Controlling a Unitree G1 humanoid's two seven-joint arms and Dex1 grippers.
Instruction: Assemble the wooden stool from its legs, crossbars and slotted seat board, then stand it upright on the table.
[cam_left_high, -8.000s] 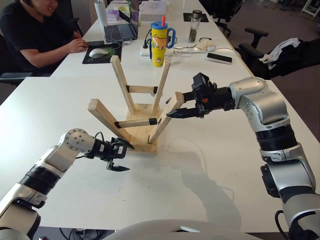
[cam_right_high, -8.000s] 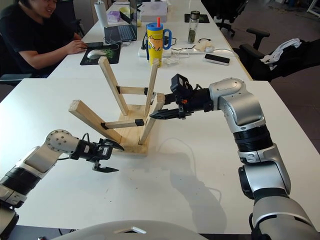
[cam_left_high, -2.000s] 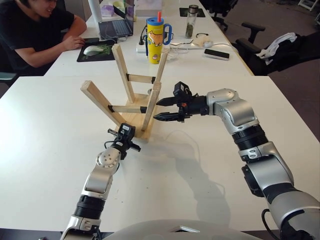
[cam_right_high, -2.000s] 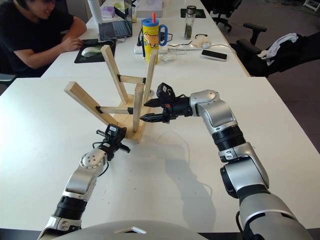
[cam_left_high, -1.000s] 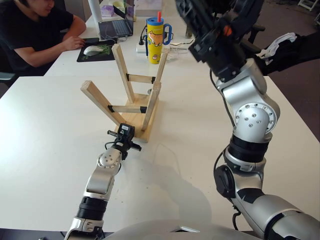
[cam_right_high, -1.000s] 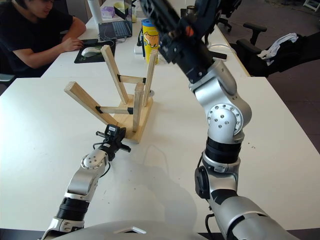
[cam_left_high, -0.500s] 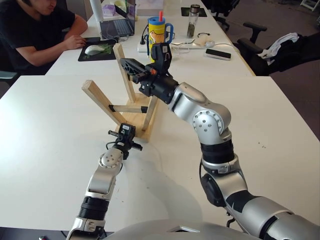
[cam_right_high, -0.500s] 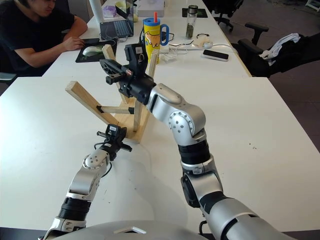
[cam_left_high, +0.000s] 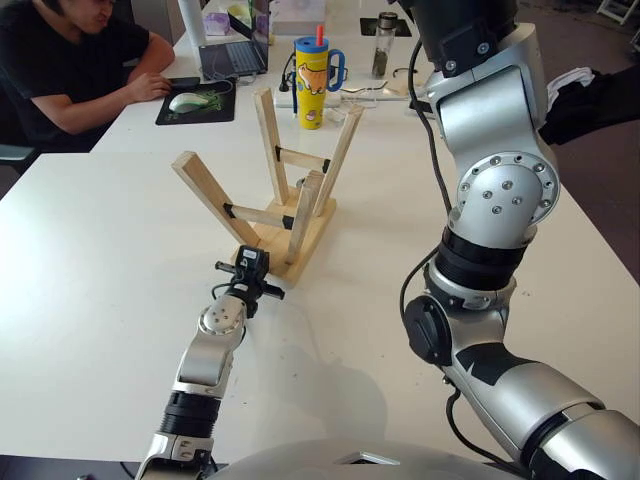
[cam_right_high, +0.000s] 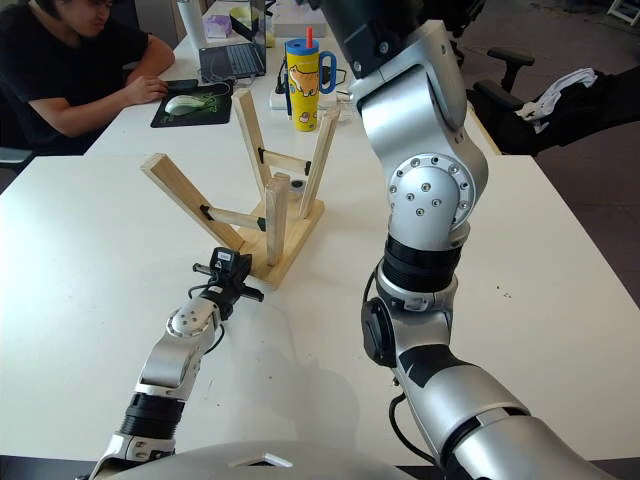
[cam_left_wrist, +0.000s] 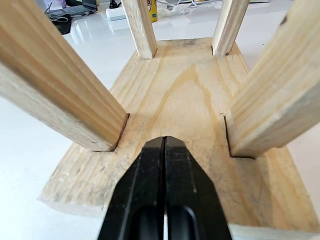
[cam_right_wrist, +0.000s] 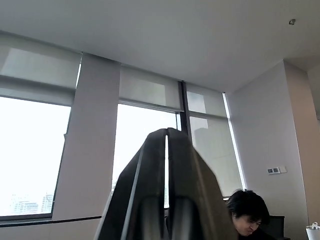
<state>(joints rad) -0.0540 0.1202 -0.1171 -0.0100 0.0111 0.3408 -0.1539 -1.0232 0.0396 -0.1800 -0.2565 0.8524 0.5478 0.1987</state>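
From the head views, the wooden stool (cam_left_high: 285, 215) stands upside down on the white surface (cam_left_high: 100, 260). Its slotted seat board (cam_left_high: 322, 222) lies flat and its four square legs splay upward, joined by crossbars (cam_left_high: 258, 215) with dark ends. It sits toward the far edge of the surface, with broad bare room to the robot's left and on the near side. A yellow mug (cam_left_high: 316, 68) stands on the next table beyond. The left gripper (cam_left_high: 247, 268) lies low just beside the seat board's near edge, and the right arm (cam_left_high: 495, 150) towers up on the robot's right, well apart from the stool. In the left wrist view, the left gripper's glossy black fingers are pressed together with nothing between them. Their tip is over the pale, grain-streaked board between the two nearer legs; whether it touches the wood cannot be told. The board's near edge is smooth and clean-cut. In the right wrist view, the right gripper (cam_right_wrist: 166, 135) points up toward a ceiling and blinded windows, its dark tapered fingers together and empty.
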